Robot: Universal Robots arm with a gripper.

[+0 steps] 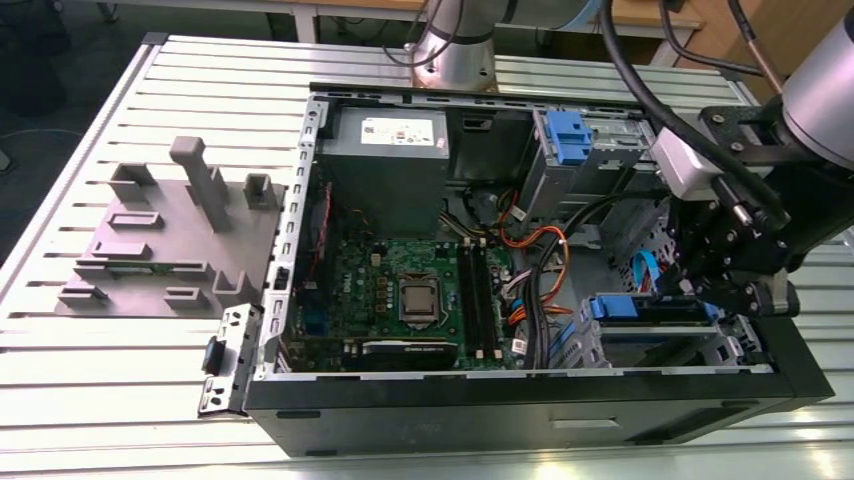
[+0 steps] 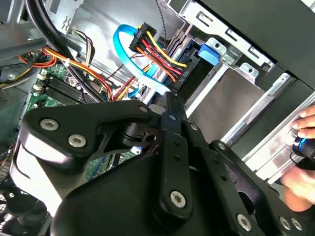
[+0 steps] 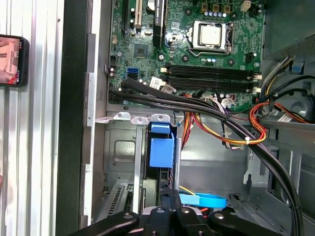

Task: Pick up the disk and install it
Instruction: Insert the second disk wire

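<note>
Reaching into an open computer case (image 1: 534,400) that lies on a ribbed metal desk (image 1: 120,390), the black pincer (image 1: 727,290) hangs over the drive bays at the case's corner toward the exterior view's right. Just beneath it in that view, the blue carrier of the disk (image 1: 627,308) sits in a metal bay (image 1: 667,345) near the case's front wall. A second blue carrier (image 1: 567,135) stands in the far bay (image 1: 587,160) toward the case's back edge, beside the grey power supply (image 1: 387,170) with its white sticker. The green motherboard (image 1: 400,300) fills the middle of the case. A grey plastic fixture (image 1: 174,230) rests on the desk outside the case, on the exterior view's left.

In the second wrist view, the pincer's black linkage (image 2: 147,172) crowds the foreground, its fingers drawn close together with nothing seen between them. Past them the disk's blue tab (image 2: 209,53) shows at the mouth of the bay, to the right of a bundle of red, yellow and black wires (image 2: 157,54) and a looping light blue cable (image 2: 128,54). A person's fingertips (image 2: 302,123) touch something at the case's edge.

In the first wrist view, the disk (image 3: 161,147) stands on edge in its slot between metal rails, directly ahead of the pincer (image 3: 170,199). The motherboard (image 3: 197,49) lies beyond, and black cables (image 3: 206,105) cross in front of it. A phone (image 3: 12,60) lies on the desk outside the case wall.
</note>
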